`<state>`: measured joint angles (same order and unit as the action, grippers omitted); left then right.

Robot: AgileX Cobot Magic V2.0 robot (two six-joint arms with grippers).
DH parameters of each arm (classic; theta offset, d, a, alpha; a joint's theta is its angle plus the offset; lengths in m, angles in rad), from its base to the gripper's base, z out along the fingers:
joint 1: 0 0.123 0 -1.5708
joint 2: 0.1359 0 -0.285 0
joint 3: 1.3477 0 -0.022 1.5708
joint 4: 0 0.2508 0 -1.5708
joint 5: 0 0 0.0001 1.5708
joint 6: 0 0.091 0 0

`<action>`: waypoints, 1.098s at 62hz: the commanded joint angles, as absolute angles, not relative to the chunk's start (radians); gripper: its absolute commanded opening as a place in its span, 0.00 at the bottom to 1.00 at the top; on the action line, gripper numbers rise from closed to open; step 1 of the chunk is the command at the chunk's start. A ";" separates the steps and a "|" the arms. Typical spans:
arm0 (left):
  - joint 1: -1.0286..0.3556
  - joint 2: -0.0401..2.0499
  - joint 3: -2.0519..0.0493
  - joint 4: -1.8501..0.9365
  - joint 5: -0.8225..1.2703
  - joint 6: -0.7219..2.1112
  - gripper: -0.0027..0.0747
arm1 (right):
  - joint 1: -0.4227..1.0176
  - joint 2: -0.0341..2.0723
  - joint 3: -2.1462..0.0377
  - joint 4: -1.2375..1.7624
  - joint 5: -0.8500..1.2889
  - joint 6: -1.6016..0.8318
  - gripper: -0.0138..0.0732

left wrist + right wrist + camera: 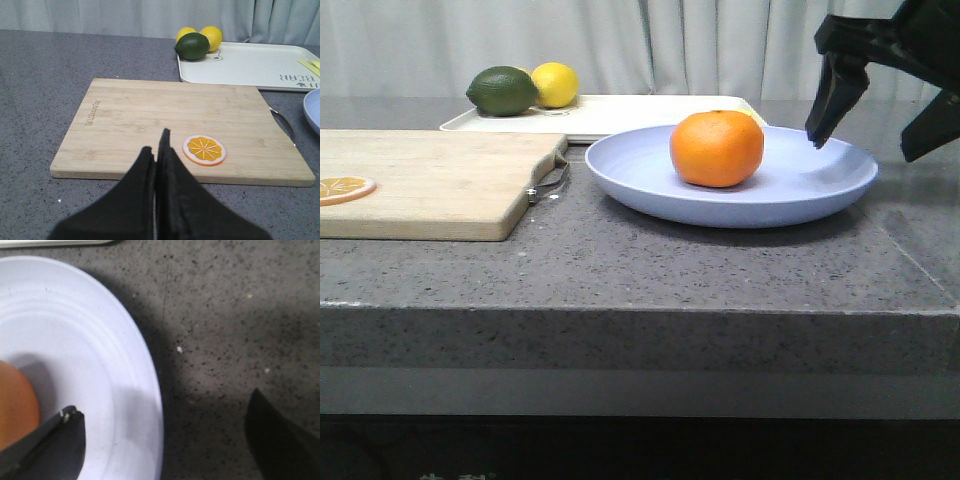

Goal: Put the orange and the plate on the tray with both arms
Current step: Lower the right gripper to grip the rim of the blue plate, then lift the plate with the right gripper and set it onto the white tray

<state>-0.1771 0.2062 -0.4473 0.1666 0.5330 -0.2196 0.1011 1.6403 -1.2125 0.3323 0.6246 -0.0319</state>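
Observation:
The orange (717,148) sits in the middle of the pale blue plate (820,190) on the grey counter. The white tray (620,115) lies just behind the plate. My right gripper (863,148) is open and hangs over the plate's right rim. In the right wrist view the right gripper (162,407) straddles that rim: one finger is above the inside of the plate (75,350) near the orange (15,405), the other is above the bare counter. My left gripper (155,145) is shut and empty, above the near edge of the cutting board (150,110).
A wooden cutting board (430,180) with a flat orange slice (342,188) lies left of the plate. A green lime (502,90) and two yellow lemons (555,84) sit on the tray's far left corner. The counter's front edge (640,310) runs close below the plate.

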 commanded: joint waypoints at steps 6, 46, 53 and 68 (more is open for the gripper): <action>-0.175 0.218 -0.474 0.174 0.450 -0.230 0.01 | 0.102 1.656 -1.300 0.359 0.679 -0.035 0.91; -0.175 0.218 -0.474 0.174 0.450 -0.230 0.01 | 0.102 1.658 -1.303 0.360 0.698 -0.035 0.13; -0.175 0.218 -0.474 0.174 0.450 -0.230 0.01 | 0.102 1.659 -1.324 0.370 0.725 -0.035 0.13; -0.175 0.218 -0.474 0.174 0.450 -0.230 0.01 | 0.102 1.689 -1.455 0.416 0.813 -0.035 0.13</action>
<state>-0.1771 0.2062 -0.4473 0.1666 0.5330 -0.2211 0.1011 1.7155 -1.3735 0.3804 0.8051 -0.0228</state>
